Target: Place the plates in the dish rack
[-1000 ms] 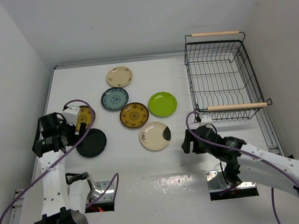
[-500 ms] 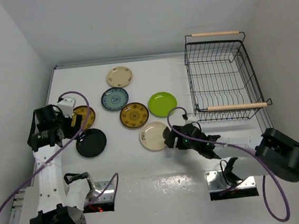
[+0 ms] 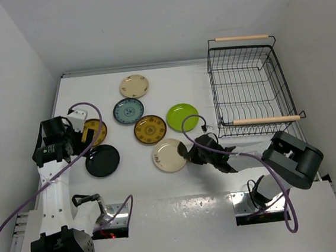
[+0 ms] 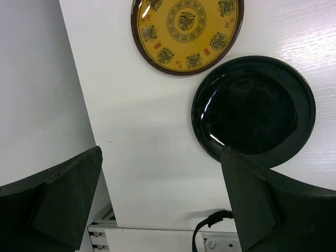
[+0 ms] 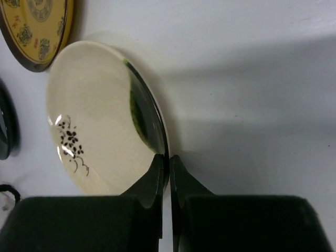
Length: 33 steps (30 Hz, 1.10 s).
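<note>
Where the overhead view is read from lower centre outward, the items stand as follows.

Right end effector [image 5: 169, 164]: closed narrow, its two fingers pinched on the right-hand rim of the cream plate [image 3: 168, 156]. In the right wrist view that rim runs straight into the slit between the fingers. The plate has a dark patch on the gripped side and a small dark floral mark inside, and it lies at lower centre of the surface [image 3: 193, 79].

Left end effector [image 4: 163, 202]: spread wide, holding nothing, its fingers at the two lower corners of the left wrist view. It hangs above the black plate [image 3: 102, 161] and a brown-and-yellow plate [image 3: 95, 132] at the left of the surface. Those two plates lie just beside each other; the overhead view shows the patterned one partly hidden by the arm.

Remaining plates, all flat on the surface:
- second brown-and-yellow plate [image 3: 150, 129], centre, just above and left of the cream plate
- lime green plate [image 3: 182, 117], right of centre
- blue patterned plate [image 3: 128, 111], above and left of centre
- beige plate [image 3: 134, 86], uppermost

Dish rack [image 3: 241, 48]: black wire, upper right of the frame, with light wooden rod handles [image 3: 265, 119] on its short ends. No plate is in it. It stands well apart from the left-hand plates; the lime green plate lies nearest to it.
</note>
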Available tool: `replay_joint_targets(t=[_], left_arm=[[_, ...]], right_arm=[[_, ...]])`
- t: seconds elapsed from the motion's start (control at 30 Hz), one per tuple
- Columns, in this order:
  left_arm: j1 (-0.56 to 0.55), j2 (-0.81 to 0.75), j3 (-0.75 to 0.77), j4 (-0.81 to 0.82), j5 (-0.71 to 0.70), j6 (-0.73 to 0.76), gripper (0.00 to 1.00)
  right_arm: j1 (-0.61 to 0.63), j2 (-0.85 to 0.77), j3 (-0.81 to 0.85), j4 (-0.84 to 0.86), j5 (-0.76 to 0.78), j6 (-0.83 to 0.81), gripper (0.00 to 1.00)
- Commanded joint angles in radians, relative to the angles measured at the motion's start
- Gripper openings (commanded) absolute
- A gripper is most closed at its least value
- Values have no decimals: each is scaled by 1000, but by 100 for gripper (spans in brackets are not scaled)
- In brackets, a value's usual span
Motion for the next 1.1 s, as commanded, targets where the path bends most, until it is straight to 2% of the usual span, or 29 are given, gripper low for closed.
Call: replay_joint_targets(t=[0.0, 0.1, 0.13, 0.2, 0.23, 0.3, 0.4, 0.43, 0.5, 0.53, 0.6, 0.63, 0.67, 0.73, 0.87, 1.07], left_arm=[[-11, 0, 29, 1, -14, 4, 99], [-11, 0, 29, 1, -14, 4, 99], [-11, 9, 29, 1, -14, 4, 99], [-11, 20, 38, 10, -14, 4, 99], [-11, 20, 38, 22, -14, 4, 99], [-11, 47, 61, 38, -5, -5, 99], [-11, 96, 102, 61, -5, -25, 99], [-11, 113, 116, 72, -5, -25, 99], [-11, 148, 165, 81, 4, -34, 99], [-11, 188, 185, 81, 5, -45, 99], [-11, 231, 223, 92, 5, -45, 99], [-11, 254, 267, 102, 5, -45, 99], [-11, 303, 291, 102, 14, -45, 99], [-11, 355, 356, 111, 27, -45, 99], [-69, 489, 456, 111, 22, -55, 99], [-213, 676, 564, 111, -71, -31, 99]], right_arm=[[22, -1, 3, -98, 7, -116, 0], [111, -65, 90, -245, 88, -270, 0], [151, -119, 111, -312, 105, -410, 0], [206, -157, 210, -397, 147, -515, 0], [225, -208, 236, -429, 154, -657, 0], [216, -231, 348, -524, 154, -707, 0], [175, -276, 498, -592, 153, -881, 0], [146, -271, 602, -604, 153, -908, 0], [115, -254, 674, -641, 157, -978, 0], [51, -244, 795, -664, 156, -1030, 0], [0, -198, 884, -702, 163, -1103, 0], [-92, -185, 1014, -728, 185, -1130, 0], [-126, -144, 1050, -730, 197, -1219, 0], [-238, -104, 1154, -709, 248, -1281, 0], [-501, -15, 1283, -758, 271, -1324, 0], [-649, -4, 1198, -773, 350, -1417, 0]])
